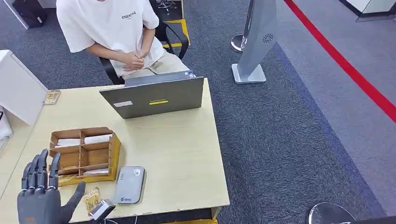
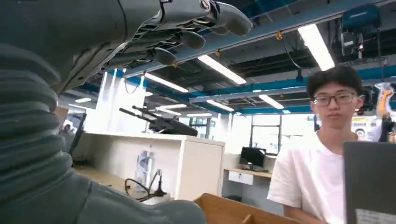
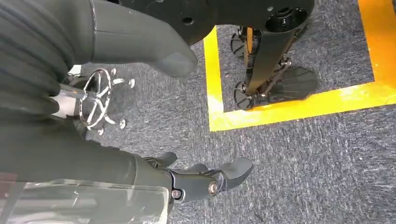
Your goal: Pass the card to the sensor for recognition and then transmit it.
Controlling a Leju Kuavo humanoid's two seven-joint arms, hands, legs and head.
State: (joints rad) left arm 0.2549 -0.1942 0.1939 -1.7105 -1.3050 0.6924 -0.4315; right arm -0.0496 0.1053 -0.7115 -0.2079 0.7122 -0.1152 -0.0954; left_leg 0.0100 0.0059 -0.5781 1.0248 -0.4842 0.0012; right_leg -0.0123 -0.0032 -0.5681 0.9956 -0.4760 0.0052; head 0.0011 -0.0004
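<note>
Lettering reading "ESSENTIALS" runs across the white T-shirt of the person (image 1: 112, 28) seated behind the pale wooden table (image 1: 182, 154), hands clasped in the lap. On the table's far side stands an open grey laptop (image 1: 156, 95), its lid turned toward the robot, with a yellow label and a white sticker on it; their print is too small to read.

Nearer than the laptop sits a wooden organiser (image 1: 84, 154) divided into compartments, and white cards (image 1: 97, 138) lie flat in its far ones, long sides running across the table. Just beside the organiser, toward the table's near edge, lies the grey card sensor (image 1: 129, 185), a flat rounded slab with its long axis pointing away from the robot; it carries small markings I cannot make out. Next to the sensor's near end lies a small crinkled yellow packet (image 1: 92, 199).

At the near corner beside the organiser, the left hand (image 1: 43, 193) is raised, palm forward, fingers straight and apart, thumb out to the side, holding nothing. In the right wrist view the right hand (image 3: 205, 179) hangs over grey carpet near a yellow floor line (image 3: 280, 107), fingers loosely extended and empty.
</note>
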